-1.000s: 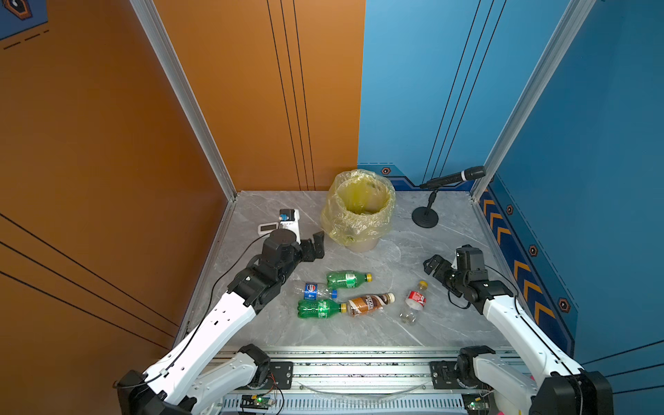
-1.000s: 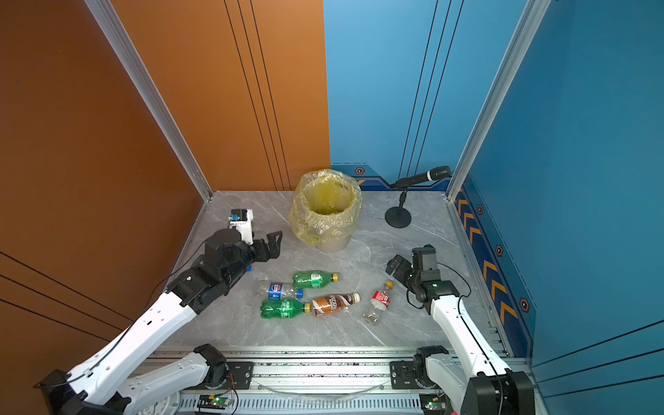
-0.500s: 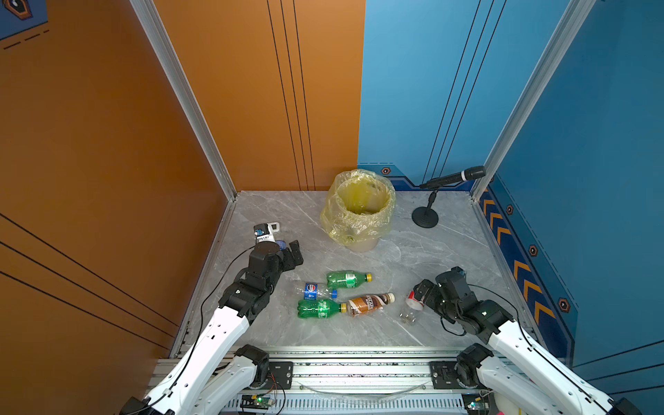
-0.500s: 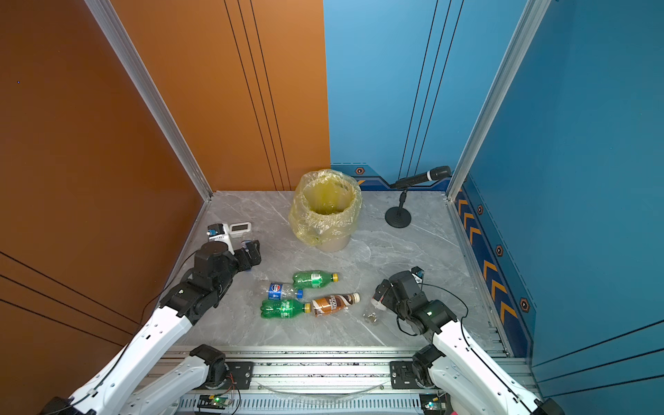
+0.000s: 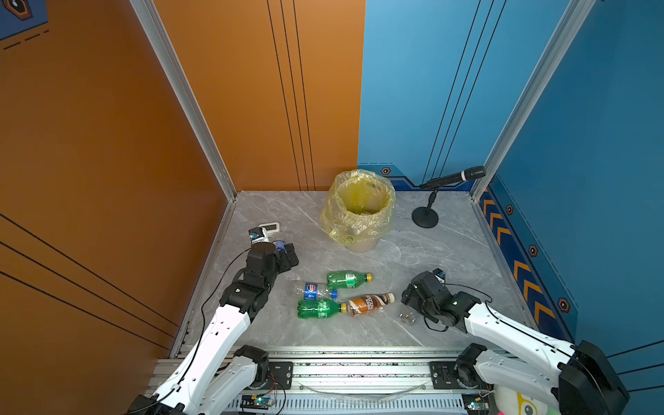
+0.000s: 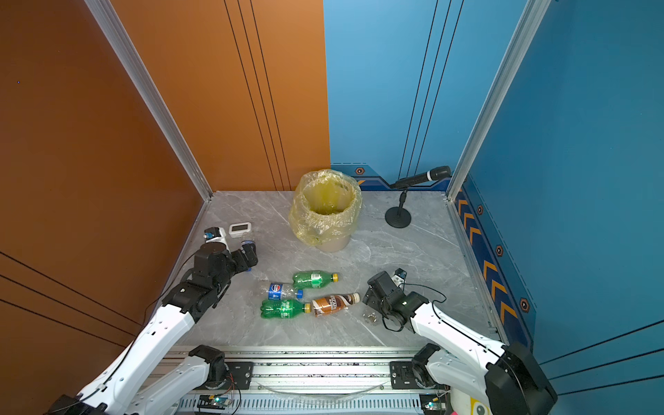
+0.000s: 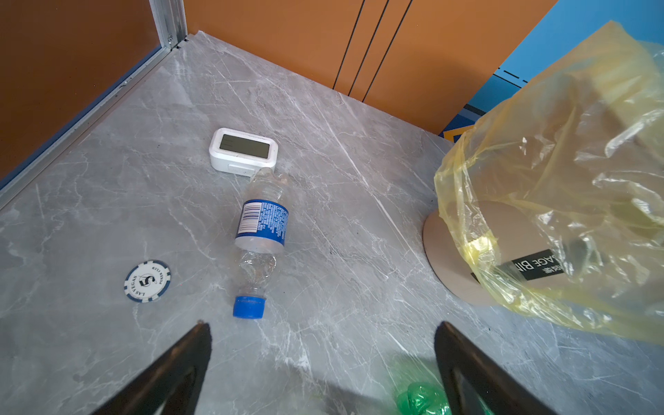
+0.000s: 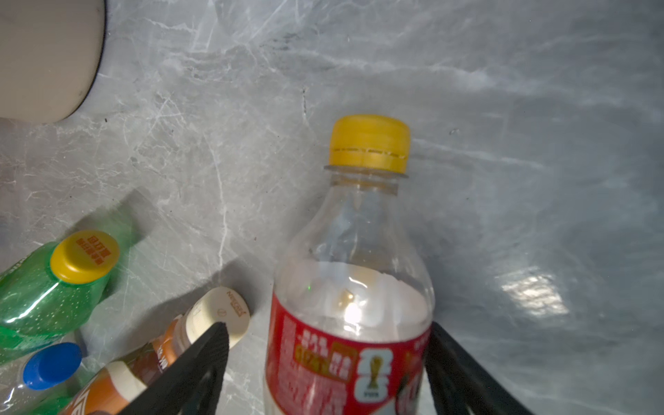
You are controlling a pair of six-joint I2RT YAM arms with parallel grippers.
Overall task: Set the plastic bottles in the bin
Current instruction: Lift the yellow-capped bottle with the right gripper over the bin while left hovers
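Toward the back edge of the grey marble worktop [image 5: 449, 251] stands the round beige bin [image 5: 366, 245] lined with crinkled yellow plastic; its black label shows "…AGE BIN". Near the front edge four bottles lie together: two green yellow-capped bottles [image 5: 346, 280] [image 5: 318, 309], a clear blue-label Pepsi bottle [image 5: 312, 290] and a brown Nescafé coffee bottle [image 5: 368, 303].

By the left edge the left end effector [image 7: 323, 359] is spread wide and empty, just short of the blue cap of a clear blue-label water bottle [image 7: 262, 222] whose base meets a white rectangular digital timer [image 7: 243, 152]. A "LAS VEGAS POKER CLUB" chip [image 7: 147, 281] lies beside it.

Toward the right edge the right end effector [image 8: 328, 326] straddles a clear red-label yellow-capped bottle [image 8: 352, 287], with a gap at one finger.
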